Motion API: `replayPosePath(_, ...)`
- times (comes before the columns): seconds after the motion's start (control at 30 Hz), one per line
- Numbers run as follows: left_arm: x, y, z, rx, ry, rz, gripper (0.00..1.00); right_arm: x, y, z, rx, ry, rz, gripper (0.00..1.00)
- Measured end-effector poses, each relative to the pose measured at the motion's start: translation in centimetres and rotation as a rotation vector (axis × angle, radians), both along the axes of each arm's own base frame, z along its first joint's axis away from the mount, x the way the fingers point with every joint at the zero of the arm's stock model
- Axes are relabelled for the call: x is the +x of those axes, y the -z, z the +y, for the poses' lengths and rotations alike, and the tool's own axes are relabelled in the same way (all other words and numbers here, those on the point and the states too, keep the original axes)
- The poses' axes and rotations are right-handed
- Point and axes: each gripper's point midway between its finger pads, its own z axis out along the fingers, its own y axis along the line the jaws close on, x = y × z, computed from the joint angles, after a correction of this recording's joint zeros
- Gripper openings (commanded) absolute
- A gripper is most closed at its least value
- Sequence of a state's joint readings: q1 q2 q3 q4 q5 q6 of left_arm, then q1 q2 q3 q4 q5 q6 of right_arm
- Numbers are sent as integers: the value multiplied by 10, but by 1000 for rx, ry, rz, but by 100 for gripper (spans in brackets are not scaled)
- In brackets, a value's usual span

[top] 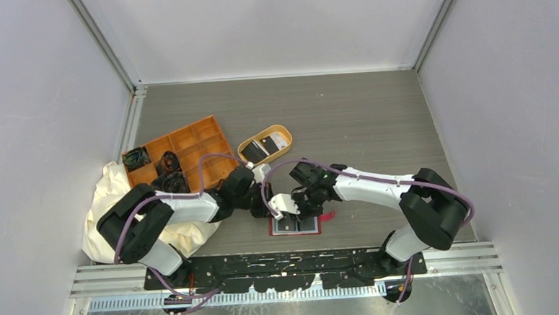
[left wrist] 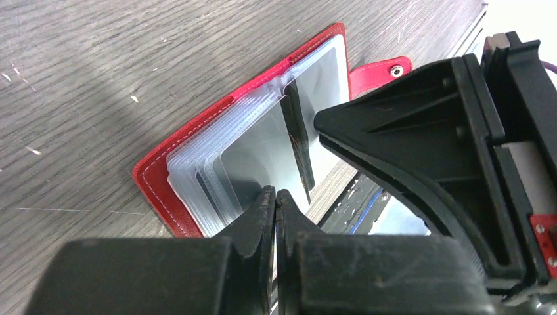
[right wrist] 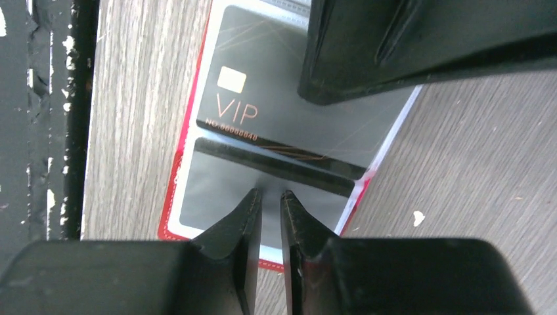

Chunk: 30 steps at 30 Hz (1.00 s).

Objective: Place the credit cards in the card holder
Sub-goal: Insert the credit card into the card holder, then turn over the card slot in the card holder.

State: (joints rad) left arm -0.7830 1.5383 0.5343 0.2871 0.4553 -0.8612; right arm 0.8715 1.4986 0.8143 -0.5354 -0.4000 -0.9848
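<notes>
The red card holder (top: 324, 217) (left wrist: 172, 176) (right wrist: 217, 197) lies open on the table near the front edge, its clear sleeves fanned out. A black VIP credit card (right wrist: 263, 121) sits in one sleeve. A dark card (left wrist: 299, 141) lies flat in another sleeve. My left gripper (top: 260, 210) (left wrist: 276, 194) is shut, its tips at the edge of a sleeve; I cannot tell whether a sleeve is pinched. My right gripper (top: 288, 209) (right wrist: 270, 194) hovers over the lower sleeve with a narrow gap and nothing between its fingers. A black card (top: 251, 152) and a pale card (top: 277, 141) lie in the tan dish.
The oval tan dish (top: 284, 130) stands behind the grippers. An orange compartment tray (top: 189, 144) with dark items is at the back left. A crumpled cream cloth (top: 109, 202) lies under the left arm. A black mounting rail (top: 282, 262) runs just in front of the holder.
</notes>
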Motion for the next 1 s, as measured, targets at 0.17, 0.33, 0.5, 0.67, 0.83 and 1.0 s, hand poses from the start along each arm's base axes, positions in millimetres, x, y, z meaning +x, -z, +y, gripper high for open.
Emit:
replayPosePath(0.17, -1, -3, 1, -15, 1, -19, 6, -3, -10, -7, 26, 44, 84, 38)
replayPosePath(0.33, -1, -47, 6, -59, -2, -153, 15, 15, -63, -13, 206, 176, 132, 60)
replayPosePath(0.5, 2, -141, 16, -228, -42, -465, 91, 38, -111, -38, 399, 389, 195, 65)
replayPosePath(0.67, 3, -151, 39, -297, -156, -562, 94, 31, -107, -44, 372, 543, 463, 61)
replayPosePath(0.83, -5, -102, 48, -242, -206, -418, 68, 39, -87, -48, 292, 754, 783, 52)
replayPosePath(1.0, -14, -85, 38, -215, -195, -323, 50, 39, -67, -50, 187, 934, 960, 50)
